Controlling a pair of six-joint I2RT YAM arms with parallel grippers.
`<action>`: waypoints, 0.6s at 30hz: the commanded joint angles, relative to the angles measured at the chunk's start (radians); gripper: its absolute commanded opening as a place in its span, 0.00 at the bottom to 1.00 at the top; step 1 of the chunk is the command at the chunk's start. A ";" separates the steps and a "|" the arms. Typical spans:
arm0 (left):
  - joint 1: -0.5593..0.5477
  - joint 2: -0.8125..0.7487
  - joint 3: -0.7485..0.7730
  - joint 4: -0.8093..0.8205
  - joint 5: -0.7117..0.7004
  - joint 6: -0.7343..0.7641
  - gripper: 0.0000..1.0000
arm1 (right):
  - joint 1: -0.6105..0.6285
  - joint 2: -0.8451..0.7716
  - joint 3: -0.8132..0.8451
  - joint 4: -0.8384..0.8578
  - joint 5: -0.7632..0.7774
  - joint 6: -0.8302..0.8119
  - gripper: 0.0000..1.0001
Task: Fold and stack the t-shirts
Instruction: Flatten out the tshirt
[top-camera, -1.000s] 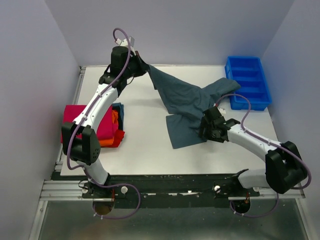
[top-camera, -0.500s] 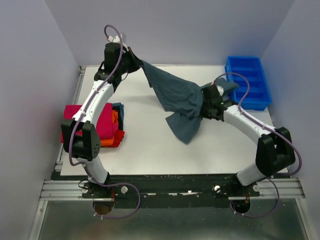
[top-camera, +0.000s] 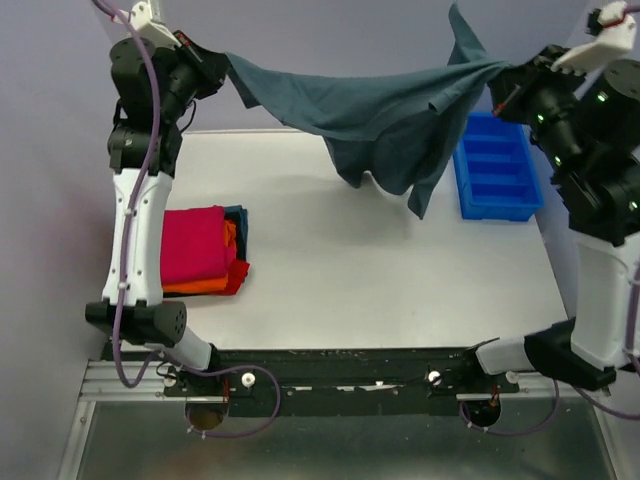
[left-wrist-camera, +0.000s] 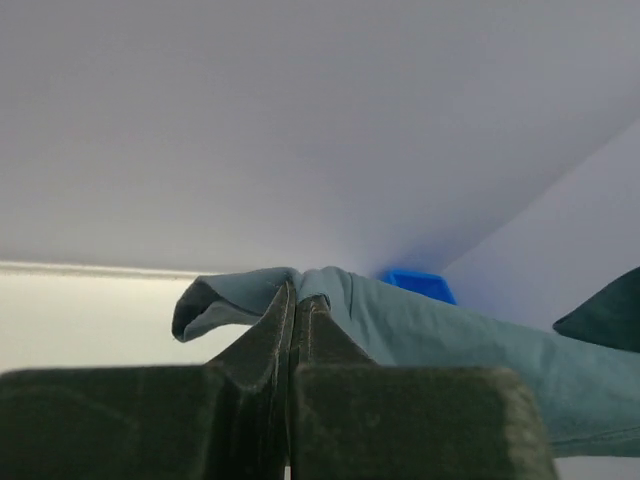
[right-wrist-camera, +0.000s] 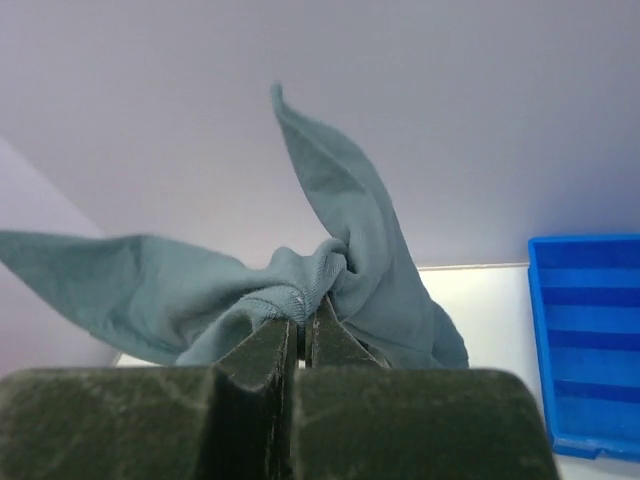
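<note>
High and wide apart, left gripper and right gripper each clench the slate grey-blue t-shirt, apparently spreading it for folding.

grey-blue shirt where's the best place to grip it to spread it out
Probably its two far ends, one from each side: the grey-blue shirt hangs stretched between the left gripper and right gripper, jaws shut on bunched edges, middle sagging.
</note>
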 joint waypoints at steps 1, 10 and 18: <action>-0.002 -0.184 -0.015 -0.100 -0.015 0.060 0.00 | 0.001 -0.176 -0.153 -0.059 -0.182 -0.042 0.01; -0.007 -0.184 0.071 -0.086 0.129 -0.016 0.00 | 0.001 -0.143 -0.104 -0.100 0.094 -0.098 0.01; 0.010 -0.011 -0.104 -0.032 0.047 -0.055 0.00 | -0.105 0.284 0.079 -0.056 -0.051 0.016 0.01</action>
